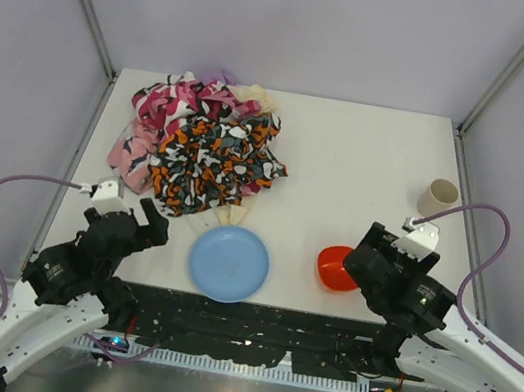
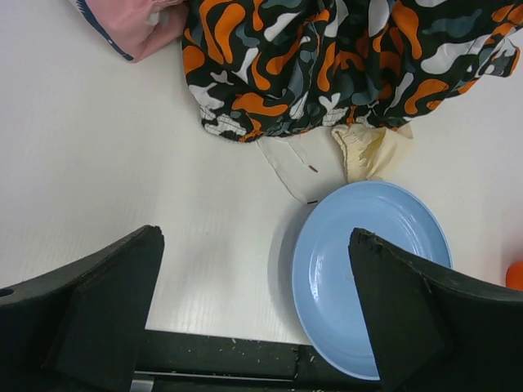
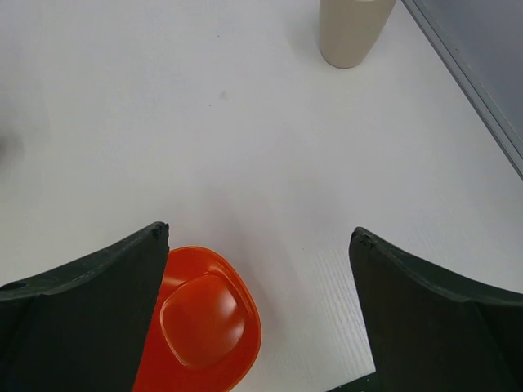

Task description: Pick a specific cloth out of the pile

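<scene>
Left gripper (image 1: 149,220) wide open, empty, just short of pile (image 1: 214,152). Cloth (image 1: 220,77) only peeking lilac at pile's far edge, mostly buried; could drag patterned layers along. Right gripper (image 1: 363,258) wide open, empty, beside bowl (image 1: 334,267).

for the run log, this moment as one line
left pincer open, empty, near blue plate | right pincer open, empty, by orange bowl | pile untouched

pile (image 1: 209,151): pink-white-navy, orange-black-white, cream | plate (image 1: 230,264): blue | bowl (image 1: 336,268): orange | cup (image 1: 437,197): cream
</scene>
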